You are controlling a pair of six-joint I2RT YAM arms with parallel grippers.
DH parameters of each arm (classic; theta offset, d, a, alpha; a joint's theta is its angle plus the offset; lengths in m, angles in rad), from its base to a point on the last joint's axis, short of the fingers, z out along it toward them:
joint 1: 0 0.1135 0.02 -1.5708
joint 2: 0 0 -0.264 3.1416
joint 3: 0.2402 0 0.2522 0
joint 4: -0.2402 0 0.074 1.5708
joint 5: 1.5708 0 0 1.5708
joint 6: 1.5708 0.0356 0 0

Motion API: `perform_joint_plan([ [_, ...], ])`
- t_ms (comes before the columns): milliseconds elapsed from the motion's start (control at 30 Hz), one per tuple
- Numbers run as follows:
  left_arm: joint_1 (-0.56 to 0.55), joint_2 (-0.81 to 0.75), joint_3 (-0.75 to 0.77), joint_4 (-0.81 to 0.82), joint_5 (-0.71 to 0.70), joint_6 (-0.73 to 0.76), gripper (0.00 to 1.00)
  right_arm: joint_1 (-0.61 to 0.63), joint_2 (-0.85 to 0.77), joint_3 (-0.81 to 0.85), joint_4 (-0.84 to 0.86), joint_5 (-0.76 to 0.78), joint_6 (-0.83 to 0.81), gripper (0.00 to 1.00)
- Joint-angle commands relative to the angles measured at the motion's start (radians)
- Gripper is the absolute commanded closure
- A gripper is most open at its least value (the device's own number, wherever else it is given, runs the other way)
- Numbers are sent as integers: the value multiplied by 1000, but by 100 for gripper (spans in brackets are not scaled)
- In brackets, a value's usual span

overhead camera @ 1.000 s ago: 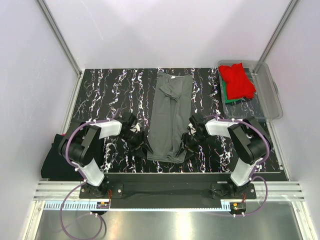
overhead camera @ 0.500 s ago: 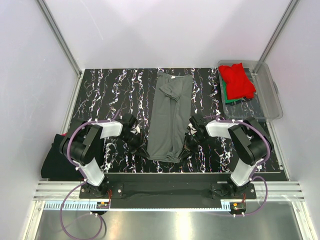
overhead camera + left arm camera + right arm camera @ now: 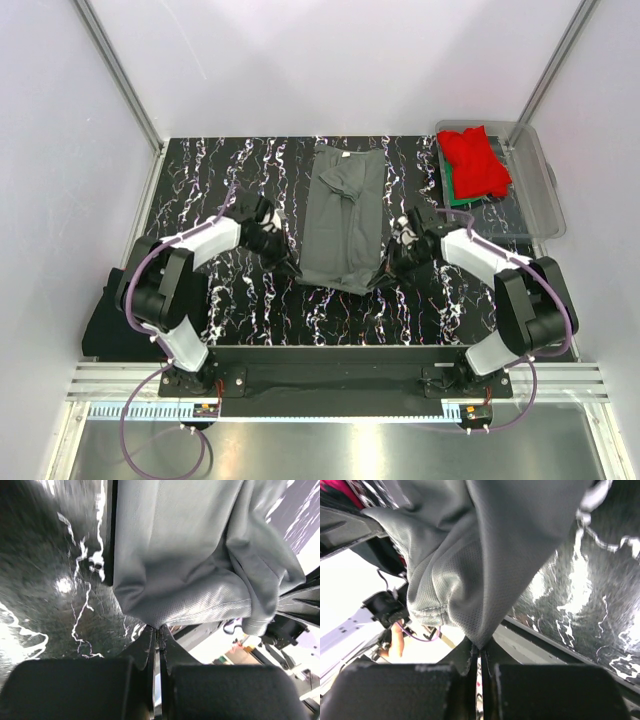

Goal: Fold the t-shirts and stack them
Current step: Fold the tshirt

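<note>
T-shirts lay in several places. At the far left a black t-shirt (image 3: 100, 325) lay flat and folded on the table (image 3: 200, 180), at the near left corner of its marble top. Next, the left gripper (image 3: 290, 266) had its fingers closed tightly on the near left corner of the grey t-shirt (image 3: 340, 210). This shirt lay long and narrow in the middle of the table, with the collar at the far side. The right gripper (image 3: 386, 276) pinched the near right corner in the same way. One second before, the hem was close to the near edge. Now both arms had reached forward, and the hem was lifted and carried toward the collar. I judged this as the start of folding the shirt in half along its length. At the far right, a red t-shirt (image 3: 475, 160) lay on a green t-shirt (image 3: 452, 187) in the tub (image 3: 540, 215), not yet folded.
</note>
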Motion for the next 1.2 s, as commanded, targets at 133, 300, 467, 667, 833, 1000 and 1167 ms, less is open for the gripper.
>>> perform_joint_plan([
  [133, 31, 28, 186, -35, -54, 73, 100, -90, 92, 219, -14, 7, -67, 100],
  [300, 40, 134, 387, -15, -57, 140, 100, -124, 207, 342, 26, 23, -46, 100],
  [467, 43, 246, 536, -6, -91, 183, 100, -136, 292, 431, 53, 38, -61, 100],
  [667, 49, 335, 639, 6, -126, 215, 100, -149, 396, 557, 75, 56, -90, 100],
  [833, 54, 406, 725, 20, -148, 232, 100, -153, 468, 626, 89, 76, -106, 100],
  [1000, 54, 475, 795, 32, -172, 252, 100, -156, 534, 697, 95, 96, -130, 100],
  [1167, 55, 528, 875, 38, -191, 280, 100, -156, 574, 753, 95, 110, -145, 100],
])
